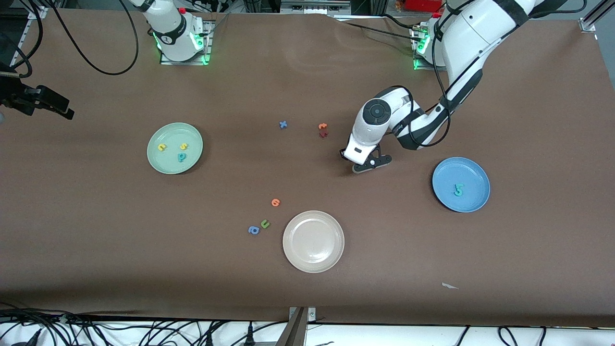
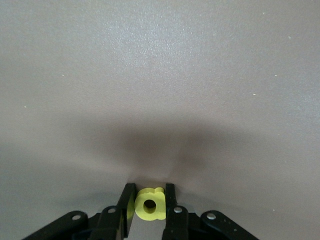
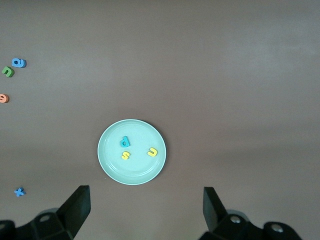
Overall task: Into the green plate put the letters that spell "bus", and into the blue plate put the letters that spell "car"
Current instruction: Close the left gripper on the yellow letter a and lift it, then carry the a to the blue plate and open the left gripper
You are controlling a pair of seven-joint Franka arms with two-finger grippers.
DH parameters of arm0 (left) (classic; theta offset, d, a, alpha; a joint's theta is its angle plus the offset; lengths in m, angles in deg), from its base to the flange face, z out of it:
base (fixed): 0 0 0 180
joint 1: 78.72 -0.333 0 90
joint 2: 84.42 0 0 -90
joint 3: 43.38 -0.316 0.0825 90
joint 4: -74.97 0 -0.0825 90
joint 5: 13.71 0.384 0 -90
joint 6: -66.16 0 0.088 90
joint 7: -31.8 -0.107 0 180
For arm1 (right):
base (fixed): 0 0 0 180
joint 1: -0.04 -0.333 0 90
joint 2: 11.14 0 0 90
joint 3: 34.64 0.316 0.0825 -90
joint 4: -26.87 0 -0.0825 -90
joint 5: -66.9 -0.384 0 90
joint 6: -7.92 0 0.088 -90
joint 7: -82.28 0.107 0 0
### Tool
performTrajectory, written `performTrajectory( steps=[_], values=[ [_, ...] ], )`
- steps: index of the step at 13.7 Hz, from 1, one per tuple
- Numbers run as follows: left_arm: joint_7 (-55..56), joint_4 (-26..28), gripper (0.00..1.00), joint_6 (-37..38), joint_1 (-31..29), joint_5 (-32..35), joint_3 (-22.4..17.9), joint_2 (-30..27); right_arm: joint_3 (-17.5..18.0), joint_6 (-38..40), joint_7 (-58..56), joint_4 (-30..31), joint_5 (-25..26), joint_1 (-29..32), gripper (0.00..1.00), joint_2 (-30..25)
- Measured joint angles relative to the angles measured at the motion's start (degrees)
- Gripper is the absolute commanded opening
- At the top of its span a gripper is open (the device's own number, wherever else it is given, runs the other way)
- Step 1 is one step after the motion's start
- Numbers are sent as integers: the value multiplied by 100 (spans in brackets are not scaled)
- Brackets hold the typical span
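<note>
My left gripper is down at the table between the orange letters and the blue plate, shut on the yellow D-like letter; the hand hides that letter in the front view. The blue plate holds a teal letter. In the green plate lie a yellow "u", a yellow "s" and a teal "p". My right gripper hangs open and empty high over the table near the green plate, at the right arm's end.
A beige-white plate sits nearest the front camera. Beside it lie an orange letter, a green "u" and a blue "a". A blue "x" and two orange-red letters lie mid-table.
</note>
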Motion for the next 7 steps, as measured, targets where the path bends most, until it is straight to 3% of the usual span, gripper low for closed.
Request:
performTrajectory(
  steps=[4,7],
  values=[
    [1,-98,20,63,-21,0,-22,3,-1,0,0,-3,0,1,100,1],
    [-437,-633,19,789,-266,0,-37,0,8,77,-3,-5,0,-1,100,1]
  ],
)
